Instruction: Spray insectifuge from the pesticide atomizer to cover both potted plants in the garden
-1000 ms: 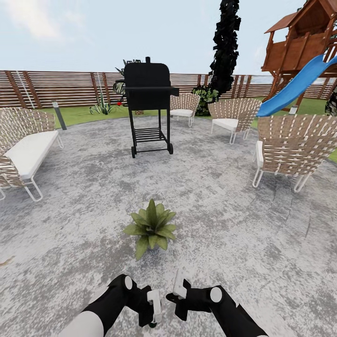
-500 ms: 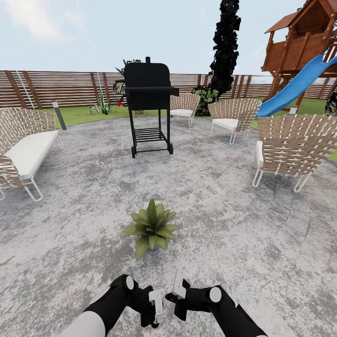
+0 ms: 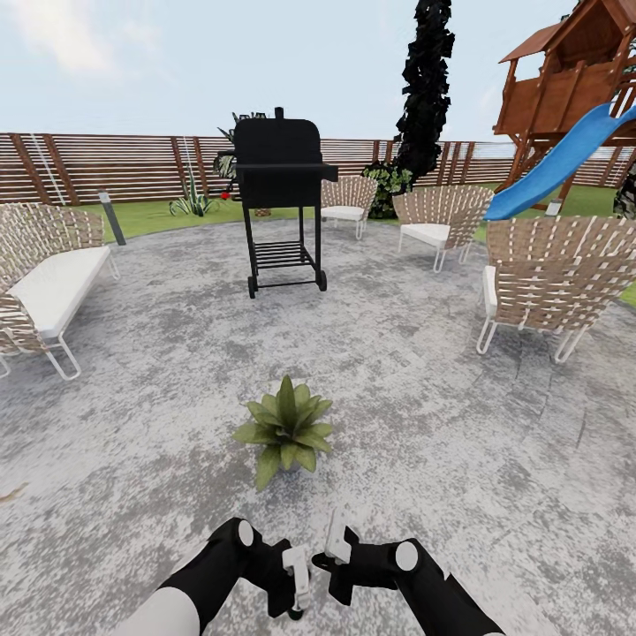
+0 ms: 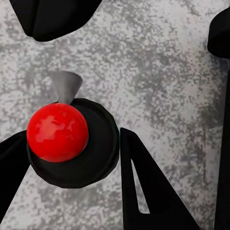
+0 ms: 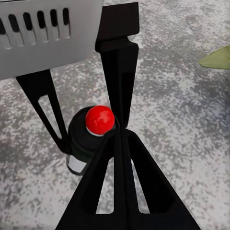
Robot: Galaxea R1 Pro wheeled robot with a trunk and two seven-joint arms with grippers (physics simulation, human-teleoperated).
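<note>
One potted plant (image 3: 284, 433), a low rosette of green leaves, stands on the grey paving just ahead of my arms; I see no insectifuge specks on its leaves. My left gripper (image 3: 296, 590) is shut on the pesticide atomizer (image 3: 291, 609), a small dark bottle. In the left wrist view the atomizer's red tip (image 4: 57, 132) sits between the black fingers (image 4: 143, 187). The right wrist view shows the atomizer (image 5: 88, 139) in the left gripper's fingers (image 5: 117, 76). My right gripper (image 5: 120, 136) is shut on nothing, close beside the left gripper (image 3: 325, 558).
A black grill (image 3: 281, 203) stands beyond the plant. A woven bench (image 3: 49, 283) is at the left and woven chairs (image 3: 552, 283) at the right and back. A slatted fence (image 3: 106, 168), a dark tree (image 3: 426, 88) and a play tower with a blue slide (image 3: 565, 150) ring the paved circle.
My left gripper has shifted slightly to the right with the atomizer, closer to the right gripper. The plant and the furniture have not moved.
</note>
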